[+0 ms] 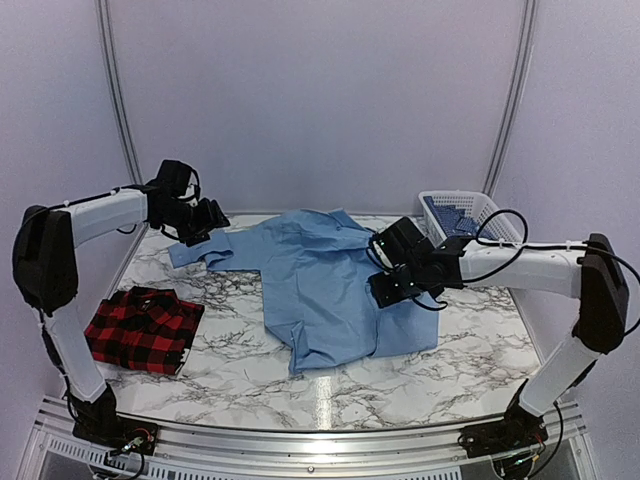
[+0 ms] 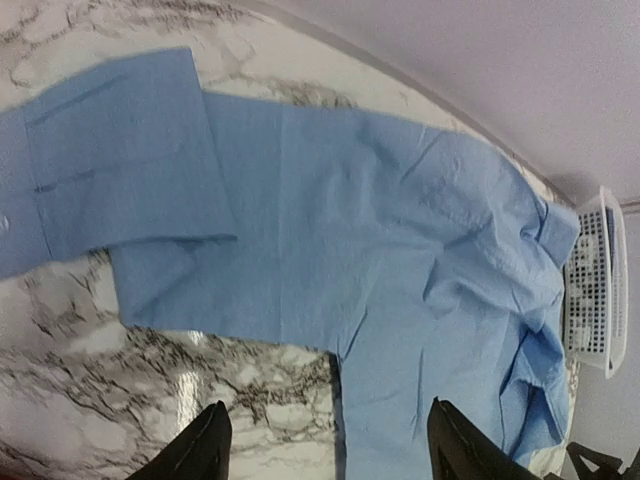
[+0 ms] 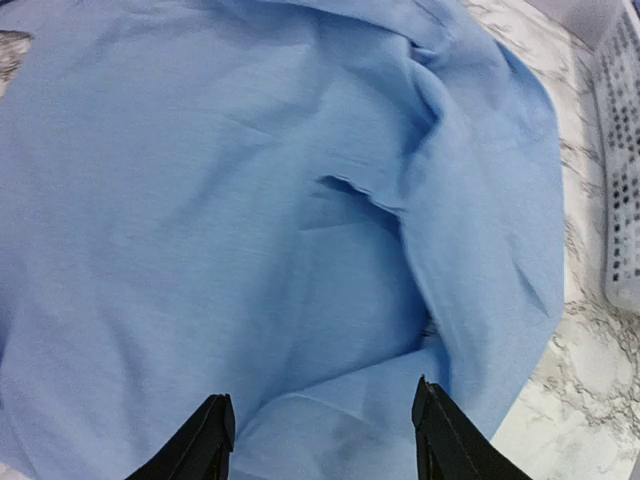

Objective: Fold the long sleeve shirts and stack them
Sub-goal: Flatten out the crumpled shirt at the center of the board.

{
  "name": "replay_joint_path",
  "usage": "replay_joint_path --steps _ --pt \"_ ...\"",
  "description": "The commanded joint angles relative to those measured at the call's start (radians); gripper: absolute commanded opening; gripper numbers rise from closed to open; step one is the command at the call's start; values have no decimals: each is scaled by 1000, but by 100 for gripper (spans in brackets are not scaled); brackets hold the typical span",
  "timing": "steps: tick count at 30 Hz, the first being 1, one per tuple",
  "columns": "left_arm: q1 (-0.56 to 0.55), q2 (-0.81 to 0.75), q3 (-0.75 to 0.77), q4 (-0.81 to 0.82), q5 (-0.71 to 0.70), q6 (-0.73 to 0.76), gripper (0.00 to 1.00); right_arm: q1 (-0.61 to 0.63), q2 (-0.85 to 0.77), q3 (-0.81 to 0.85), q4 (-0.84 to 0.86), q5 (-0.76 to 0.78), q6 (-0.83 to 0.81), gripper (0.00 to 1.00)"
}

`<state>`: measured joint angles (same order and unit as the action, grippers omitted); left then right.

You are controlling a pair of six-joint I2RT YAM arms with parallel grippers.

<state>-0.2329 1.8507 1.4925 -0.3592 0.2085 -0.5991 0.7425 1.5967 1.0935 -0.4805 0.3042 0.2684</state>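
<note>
A light blue long sleeve shirt (image 1: 320, 285) lies spread across the middle of the marble table, one cuffed sleeve (image 2: 120, 160) folded over at its left end. A red-and-black plaid shirt (image 1: 143, 327) sits folded at the near left. My left gripper (image 1: 205, 222) hovers above the blue sleeve end, open, with nothing between its fingers (image 2: 200, 450). Over the shirt's right side, my right gripper (image 1: 388, 268) is open too, and only loose blue cloth (image 3: 300, 220) shows beyond its empty fingers (image 3: 205, 440).
A white slotted basket (image 1: 458, 215) holding dark blue patterned cloth stands at the back right. The table (image 1: 240, 370) shows bare marble along the front. Light walls and straight rails close the back.
</note>
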Motion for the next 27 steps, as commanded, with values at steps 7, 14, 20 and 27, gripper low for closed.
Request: replay_joint_path --steps 7,14,20,27 --pt "-157 -40 -282 165 45 -117 62 332 89 226 -13 -33 162 58" --pt "-252 35 -334 247 64 -159 59 501 204 306 -23 24 256 68" --pt "-297 51 -374 268 41 -173 57 531 258 302 11 29 308 71" --pt "-318 22 -467 332 48 -211 57 529 311 277 -3 120 363 57"
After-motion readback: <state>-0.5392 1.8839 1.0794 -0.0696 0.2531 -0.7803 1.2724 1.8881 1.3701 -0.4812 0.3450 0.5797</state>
